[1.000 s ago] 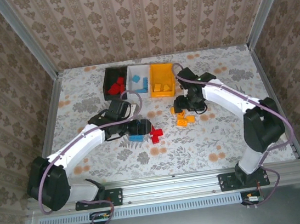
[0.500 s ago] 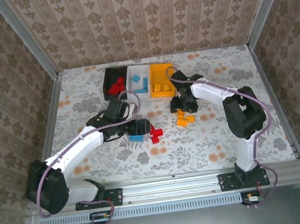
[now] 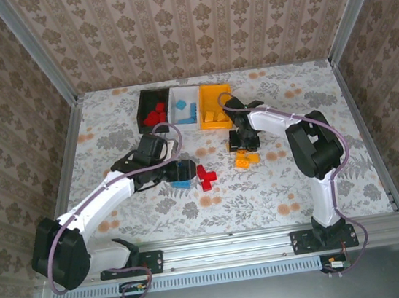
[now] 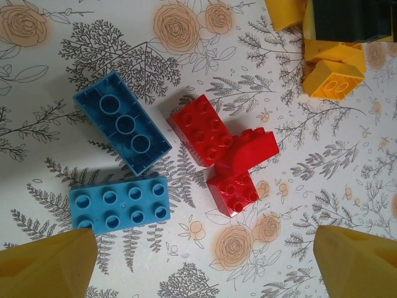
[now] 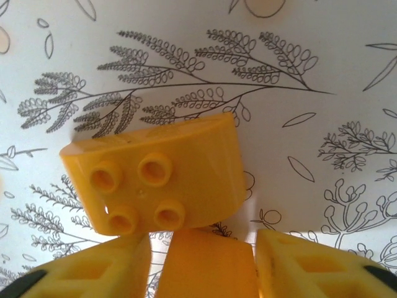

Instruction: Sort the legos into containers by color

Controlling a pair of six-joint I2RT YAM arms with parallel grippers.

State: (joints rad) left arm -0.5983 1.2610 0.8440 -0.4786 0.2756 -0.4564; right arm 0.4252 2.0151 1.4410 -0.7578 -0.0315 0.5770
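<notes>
Just in front of the orange bin (image 3: 219,95), the right gripper (image 5: 201,270) has its jaws standing close on either side of an orange-yellow lego (image 5: 205,248); whether they clamp it I cannot tell. Left of that bin and nearer the arm bases, the left gripper (image 4: 205,254) hovers wide open and empty over blue legos (image 4: 121,121) and red legos (image 4: 223,155) on the table (image 4: 322,186)

White tabletop (image 3: 110,142) printed with grey foliage and orange roses. Beige damask wallpaper (image 3: 198,24). Black container (image 3: 145,99), white container (image 3: 186,92), orange container (image 3: 214,90). Red legos (image 4: 223,155), blue legos (image 4: 121,121), orange-yellow legos (image 5: 155,180). Left end effector (image 4: 205,242) with yellow fingers (image 4: 46,264).
</notes>
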